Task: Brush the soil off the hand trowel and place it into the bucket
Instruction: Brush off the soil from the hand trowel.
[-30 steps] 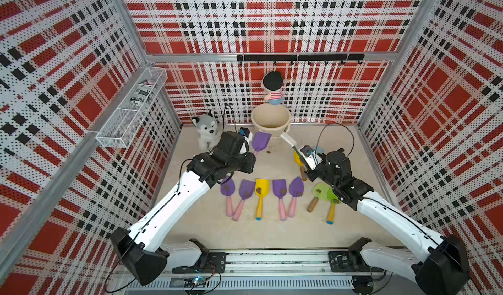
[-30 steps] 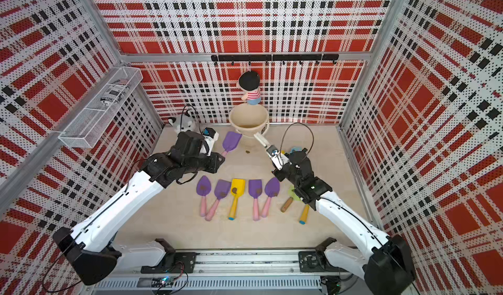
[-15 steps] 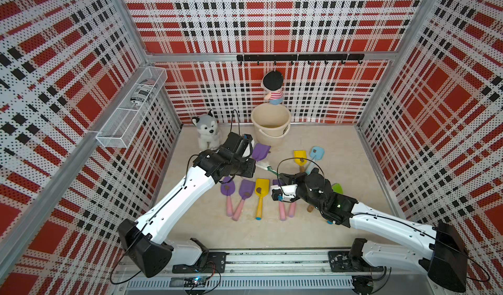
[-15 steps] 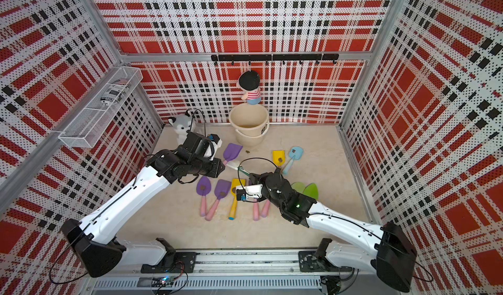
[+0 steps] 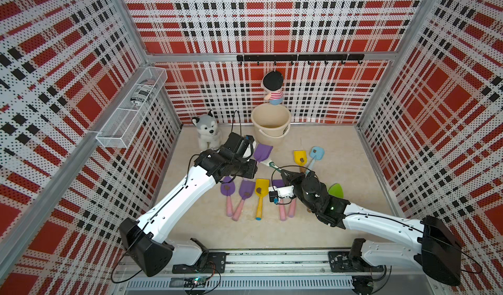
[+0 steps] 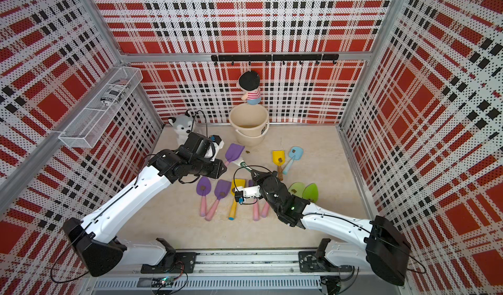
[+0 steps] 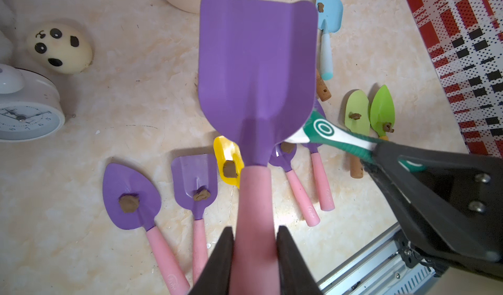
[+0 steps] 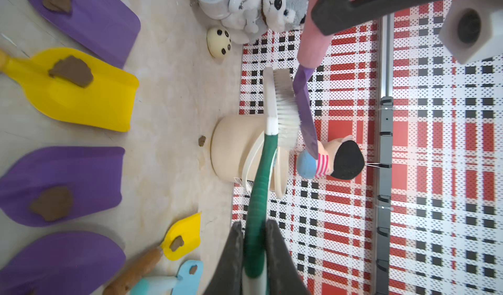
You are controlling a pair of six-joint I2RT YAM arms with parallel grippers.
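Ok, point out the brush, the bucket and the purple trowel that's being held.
brush point(image 7: 324, 128): left wrist view, on its green-and-white handle.
bucket point(image 5: 265, 138): in a top view, on its front wall.
held purple trowel point(image 7: 255, 62): left wrist view, middle of its blade.

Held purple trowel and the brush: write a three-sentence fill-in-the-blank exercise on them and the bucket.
The left end effector is shut on the ___ handle of the held purple trowel.
The right end effector is shut on a brush with a white and ___ handle.
The bucket stands beneath a hanging ___.
Missing words: pink, green, doll.
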